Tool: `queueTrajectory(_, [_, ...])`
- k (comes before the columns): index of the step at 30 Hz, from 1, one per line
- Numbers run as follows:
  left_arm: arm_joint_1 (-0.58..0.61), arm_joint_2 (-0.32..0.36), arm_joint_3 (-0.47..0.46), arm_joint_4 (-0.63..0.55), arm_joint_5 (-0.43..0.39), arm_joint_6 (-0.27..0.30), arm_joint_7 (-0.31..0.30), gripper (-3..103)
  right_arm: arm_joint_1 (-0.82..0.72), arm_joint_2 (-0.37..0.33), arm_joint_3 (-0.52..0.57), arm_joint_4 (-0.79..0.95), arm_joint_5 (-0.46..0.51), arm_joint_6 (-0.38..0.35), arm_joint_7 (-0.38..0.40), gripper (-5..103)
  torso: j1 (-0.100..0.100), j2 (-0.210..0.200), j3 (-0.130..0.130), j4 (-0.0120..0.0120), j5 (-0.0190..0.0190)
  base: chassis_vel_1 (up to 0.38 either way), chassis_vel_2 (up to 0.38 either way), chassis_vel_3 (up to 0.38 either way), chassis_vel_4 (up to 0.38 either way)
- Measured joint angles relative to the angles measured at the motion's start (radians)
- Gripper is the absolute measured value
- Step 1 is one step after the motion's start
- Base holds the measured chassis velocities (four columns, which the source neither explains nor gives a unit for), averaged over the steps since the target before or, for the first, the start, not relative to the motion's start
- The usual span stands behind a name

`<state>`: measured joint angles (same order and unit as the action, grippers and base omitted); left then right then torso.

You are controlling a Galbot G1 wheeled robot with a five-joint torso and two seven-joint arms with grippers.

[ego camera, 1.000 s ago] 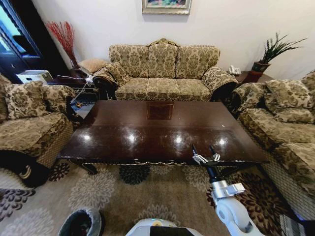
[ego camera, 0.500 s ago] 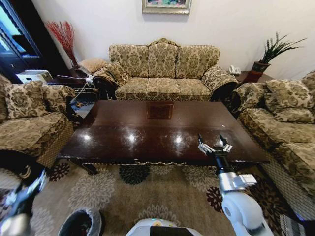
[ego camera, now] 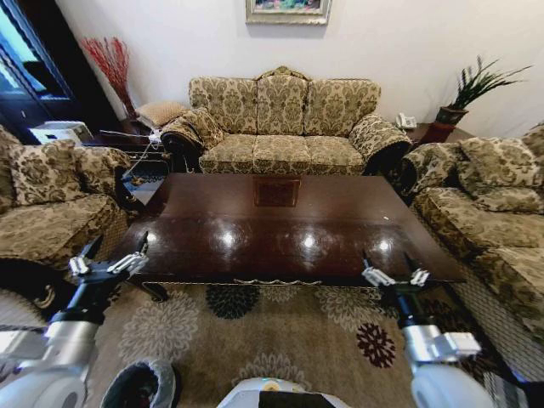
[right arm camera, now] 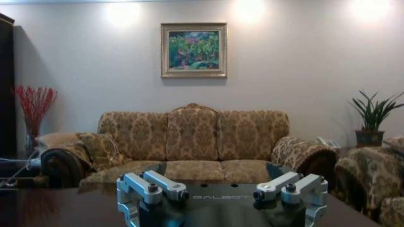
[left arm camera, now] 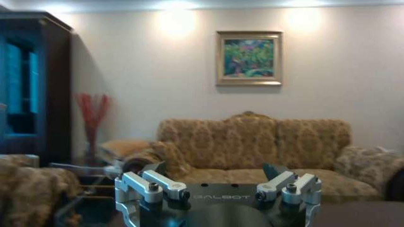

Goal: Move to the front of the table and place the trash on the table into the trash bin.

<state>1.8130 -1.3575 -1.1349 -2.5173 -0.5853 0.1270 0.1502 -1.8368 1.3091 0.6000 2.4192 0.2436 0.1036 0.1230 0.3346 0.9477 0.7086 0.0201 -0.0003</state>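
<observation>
Dark glossy wood makes up the desk (ego camera: 280, 225), on which a small white scrap can be made out from the head view; lamp reflections are also seen on its top. The trash bin (ego camera: 143, 384), black with a pale bag folded over its rim, is found on the patterned carpet (ego camera: 280, 336) just off the desk's near left corner. The left end effector (ego camera: 109, 259) is held at that corner with its fingers spread and nothing between them, and the right end effector (ego camera: 396, 272) is held at the desk's near right edge, likewise spread and empty. From here a reflection could be mistaken for a scrap and the polished top struck by a needless reach. The bin could also be knocked over by the left arm, since it stands close beneath it.
</observation>
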Motion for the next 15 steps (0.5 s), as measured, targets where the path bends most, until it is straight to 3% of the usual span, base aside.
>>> queueTrajectory(5, [-0.01,0.027,0.078,0.007,-0.006,0.014,-0.011,100,0.003,0.022,-0.076,0.04,-0.1,-0.018,0.016,100,0.0,0.0,0.0,0.0002,0.0002,0.0,0.0,0.0,0.0])
queueTrajectory(11, [-0.01,0.046,0.165,0.018,-0.019,0.02,-0.073,100,0.015,0.012,-0.102,0.046,-0.106,-0.024,0.015,100,0.0,0.0,0.0,0.0001,0.0,0.0,0.0,0.0,0.0])
queueTrajectory(15, [-0.003,0.049,0.197,0.035,-0.026,0.03,-0.096,100,0.029,-0.001,-0.075,0.02,-0.07,0.012,-0.058,100,0.0,0.0,0.0,0.0003,0.0003,0.0,0.0,0.0,0.0])
